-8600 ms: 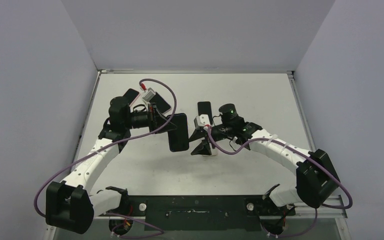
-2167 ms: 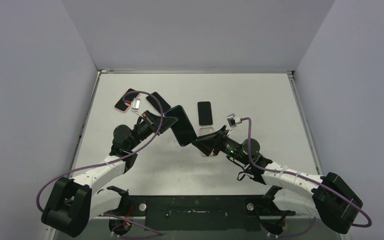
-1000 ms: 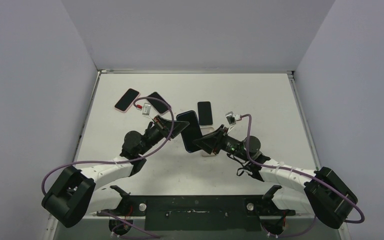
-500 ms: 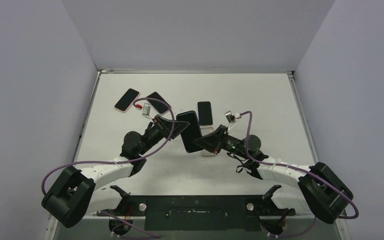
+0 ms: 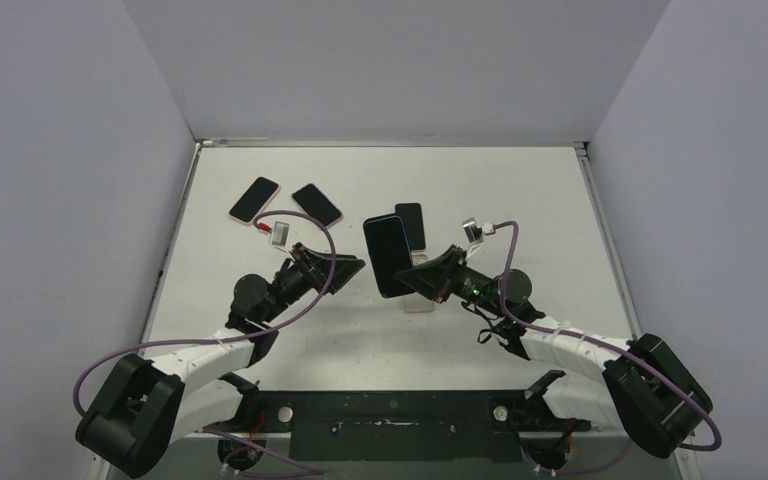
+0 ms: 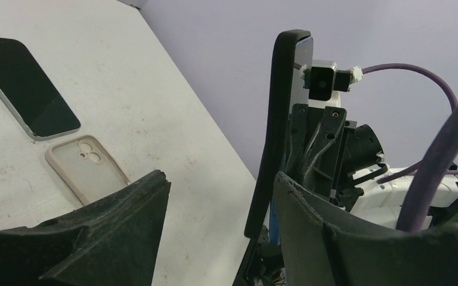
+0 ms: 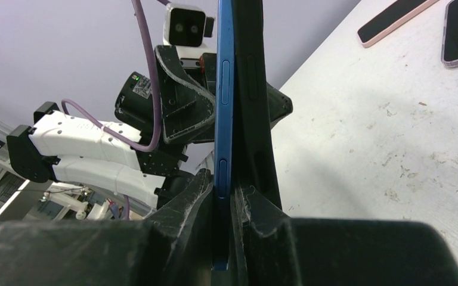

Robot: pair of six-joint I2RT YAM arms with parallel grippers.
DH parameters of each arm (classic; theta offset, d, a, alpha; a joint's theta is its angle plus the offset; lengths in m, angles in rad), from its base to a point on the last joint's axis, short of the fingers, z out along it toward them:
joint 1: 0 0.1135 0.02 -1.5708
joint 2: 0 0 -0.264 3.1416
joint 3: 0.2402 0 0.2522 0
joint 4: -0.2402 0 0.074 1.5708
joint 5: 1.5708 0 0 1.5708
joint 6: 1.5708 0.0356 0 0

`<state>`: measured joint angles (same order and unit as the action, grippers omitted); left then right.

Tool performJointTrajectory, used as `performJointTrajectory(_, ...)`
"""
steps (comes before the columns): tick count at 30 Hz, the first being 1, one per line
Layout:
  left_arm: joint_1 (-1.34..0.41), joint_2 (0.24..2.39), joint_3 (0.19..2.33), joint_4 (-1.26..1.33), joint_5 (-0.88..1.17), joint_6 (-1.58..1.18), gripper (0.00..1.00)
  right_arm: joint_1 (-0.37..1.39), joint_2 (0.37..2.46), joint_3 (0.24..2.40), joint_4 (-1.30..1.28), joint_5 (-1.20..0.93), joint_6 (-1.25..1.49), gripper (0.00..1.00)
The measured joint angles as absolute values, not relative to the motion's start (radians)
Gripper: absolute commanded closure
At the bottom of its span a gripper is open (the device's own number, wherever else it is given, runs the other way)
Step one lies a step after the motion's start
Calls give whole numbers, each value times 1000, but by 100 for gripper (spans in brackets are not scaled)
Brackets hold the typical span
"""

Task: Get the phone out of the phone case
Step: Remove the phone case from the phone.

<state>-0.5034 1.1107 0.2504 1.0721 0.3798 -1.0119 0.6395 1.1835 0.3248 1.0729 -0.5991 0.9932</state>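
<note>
Right tool [image 7: 229, 186] pressed together on the phone [image 7: 223, 89], which is held roughly flat above the desk [image 5: 520, 200] at the centre of the top view. Its blue side and the black case [image 7: 253, 89] sit side by side in the pinch. Left tool [image 6: 220, 179] spread, holding nothing, case rim just beside one finger. Judgement: close the left tool on the case lip alone and peel from a corner. Clamping both layers would likely lock them together.

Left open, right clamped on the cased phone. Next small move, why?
Probably close the open left gripper on the black case near its free end and peel: the right gripper pinches blue phone and case together at one end.
</note>
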Motion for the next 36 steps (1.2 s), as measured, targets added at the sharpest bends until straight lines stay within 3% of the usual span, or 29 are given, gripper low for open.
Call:
performJointTrajectory(12,-520,1055,225,1011,482,-943,37,628,1145,317,1073,-597,1042,100)
performJointTrajectory(36,-636,1136,245,971,484,-890,38,628,1137,310,1078,-591,1072,100)
